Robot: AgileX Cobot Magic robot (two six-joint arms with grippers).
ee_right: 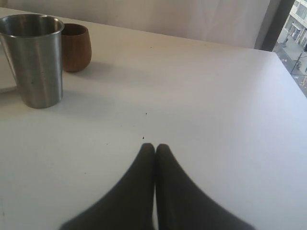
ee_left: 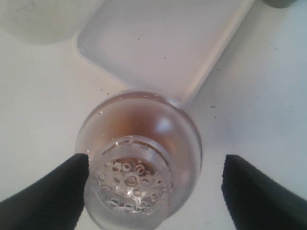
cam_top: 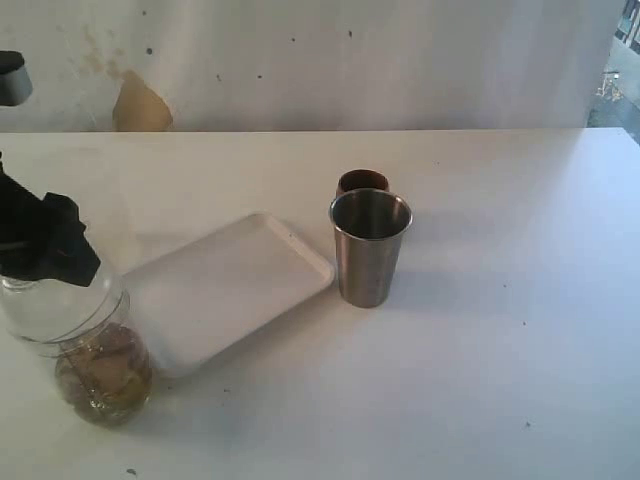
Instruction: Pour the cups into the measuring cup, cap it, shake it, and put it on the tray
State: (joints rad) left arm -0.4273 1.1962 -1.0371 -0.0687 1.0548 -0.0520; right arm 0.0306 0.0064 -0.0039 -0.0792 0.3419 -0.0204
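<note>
- Hovering at the near-left of the scene, the left gripper [ee_left: 156,165] has its jaws spread wide on either side of the clear plastic cylindrical measuring cup [cam_top: 100,365] and grips nothing. One finger is close against the cup wall, though I cannot tell if it touches; the other is well clear.
- The measuring cup stands on the white table [cam_top: 500,350], just beside the near-left edge of the flat white rectangular tray [cam_top: 230,280], not on it. It holds brownish liquid and seems to carry a clear domed cap.
- Pouring and capping look done, and the last placement is not yet made.
- The next move calls for closing squarely on the cup below the cap, lifting it clear of the tray's low rim, carrying it right and setting it flat.
- The tray is bare, so there is room to land.
- The tapered stainless-steel tumbler [cam_top: 370,250] and the small round brown wooden cup [cam_top: 362,181] stand just beyond the tray's right corner, out of the path.
- The right gripper [ee_right: 155,153] is pressed closed and empty over open table to the right.
</note>
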